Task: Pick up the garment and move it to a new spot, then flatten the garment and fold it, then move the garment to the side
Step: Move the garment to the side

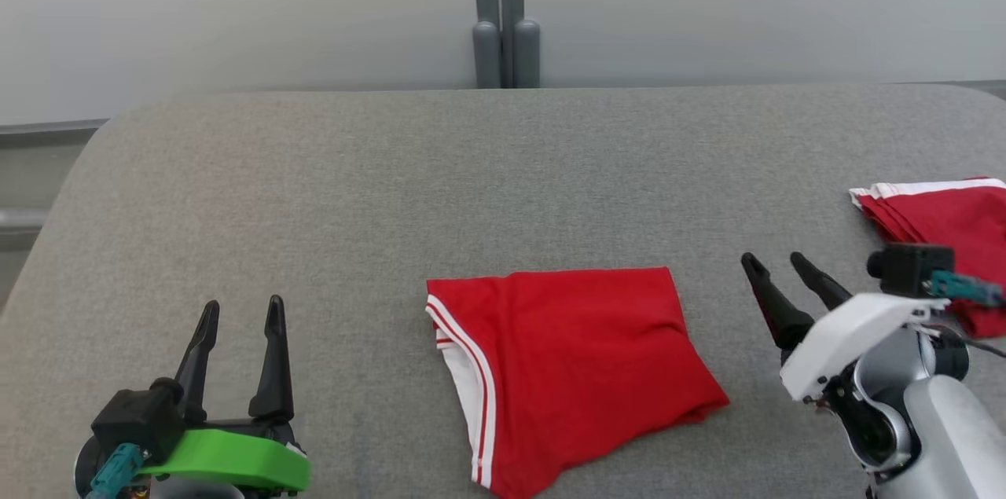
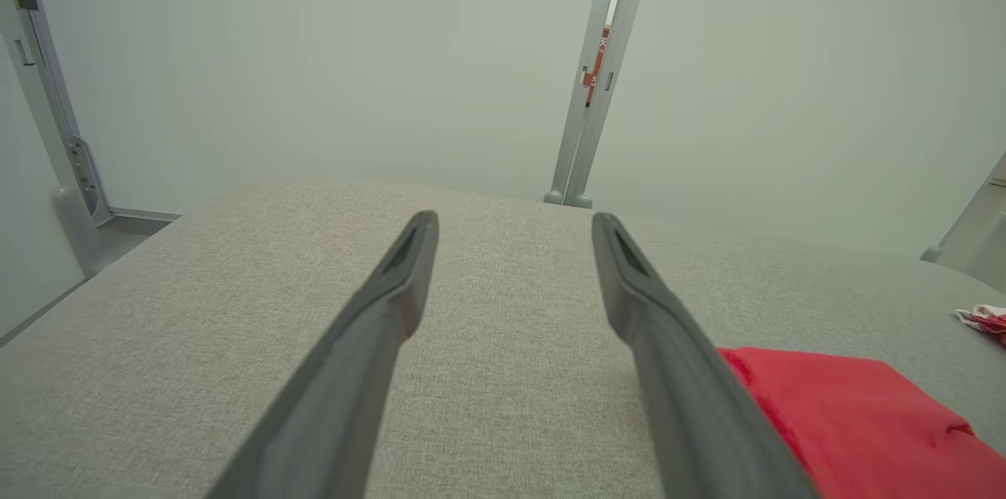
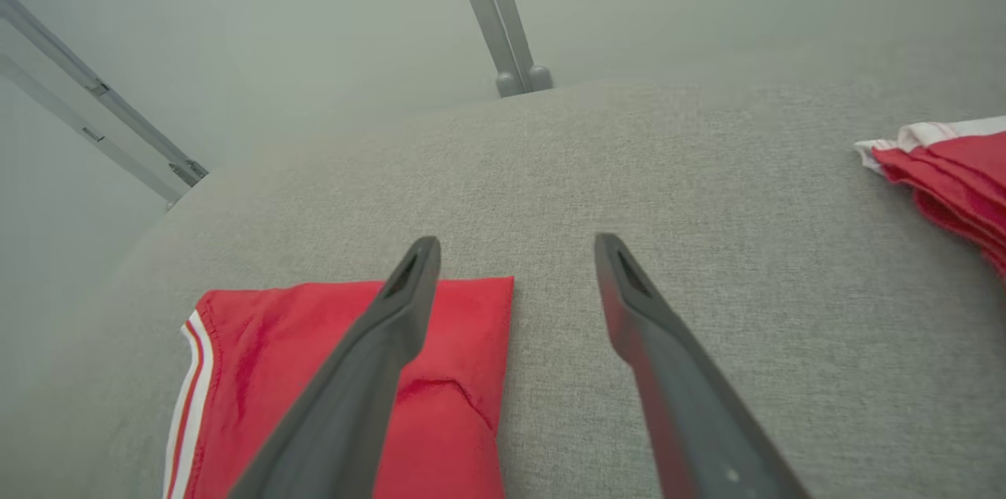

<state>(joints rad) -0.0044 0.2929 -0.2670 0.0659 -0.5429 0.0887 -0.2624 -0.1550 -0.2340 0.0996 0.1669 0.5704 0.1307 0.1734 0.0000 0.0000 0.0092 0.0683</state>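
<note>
In the middle of the grey padded table, the red garment is lying folded, its white-striped hem pointing toward my left. I am holding my left claw and right claw spread wide on either side of it, gripping nothing. In moving it aside, I am risking pinching only the top layer and undoing the fold, or dragging it into the red pile at the right edge.
</note>
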